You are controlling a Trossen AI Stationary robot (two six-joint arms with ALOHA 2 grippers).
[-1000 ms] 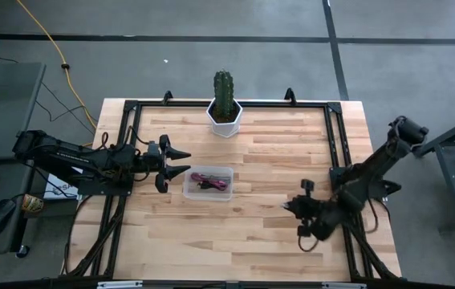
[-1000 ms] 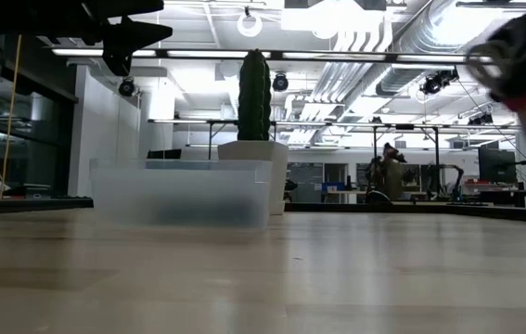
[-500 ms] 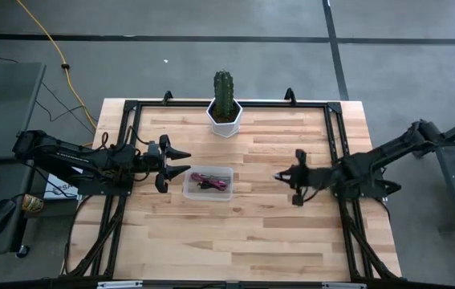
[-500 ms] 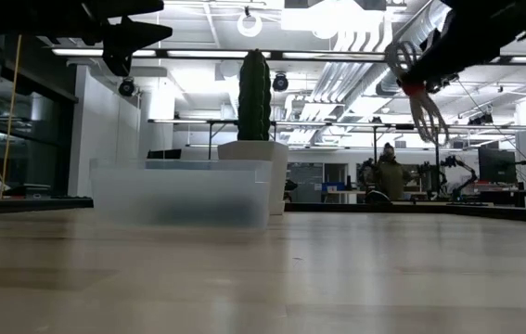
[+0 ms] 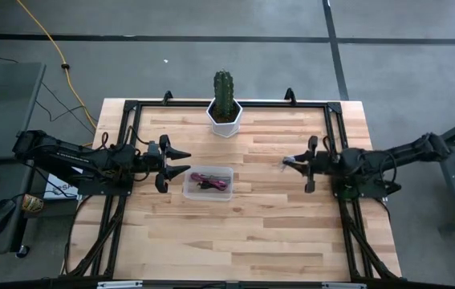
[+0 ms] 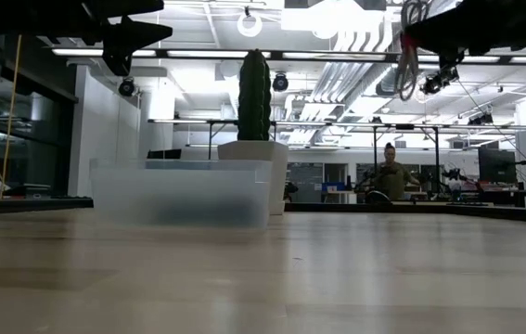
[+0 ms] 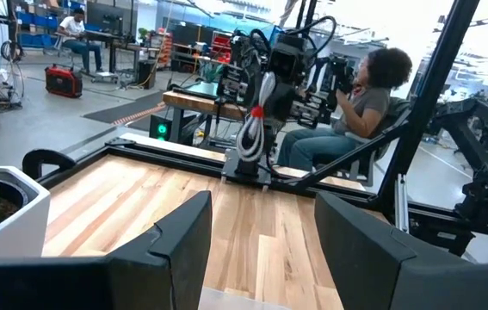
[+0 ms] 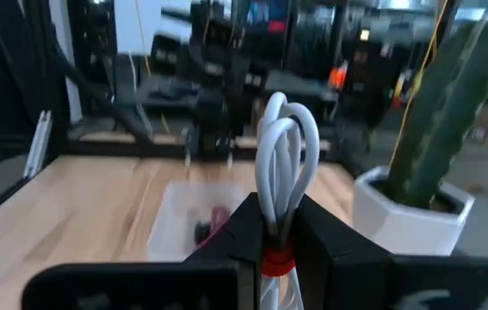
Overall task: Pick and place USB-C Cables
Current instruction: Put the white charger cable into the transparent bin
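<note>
My right gripper point(image 5: 293, 163) hangs above the table's right half, shut on a whitish coiled USB-C cable point(image 8: 285, 155). The same cable also shows in the low view point(image 6: 405, 51) and the left wrist view point(image 7: 252, 129). A clear plastic bin point(image 5: 209, 183) stands at mid-table with a dark red cable point(image 5: 205, 180) and a black one lying inside. My left gripper point(image 5: 185, 163) is open and hovers just left of the bin, above the table. No grey cable shows. My right gripper pinches the whitish cable bundle between its two fingers beside the red tie point(image 8: 274, 258). The looped end point(image 8: 287, 129) sticks out past the fingertips. The fingers lie about level, pointing toward the table's left. The bundle is lifted clear of the table.
A cactus in a white pot point(image 5: 225, 108) stands at the far edge, behind the bin. A black frame point(image 5: 331, 136) borders the tabletop. Bare wood lies between bin and right gripper and across the near half. A person point(image 7: 360, 103) sits beyond the table's right side.
The right gripper rose from the table's near right area with the whitish cable. It moved toward the far edge and swung round to point level at the table's left. The cable went from hanging low to riding high and clear.
</note>
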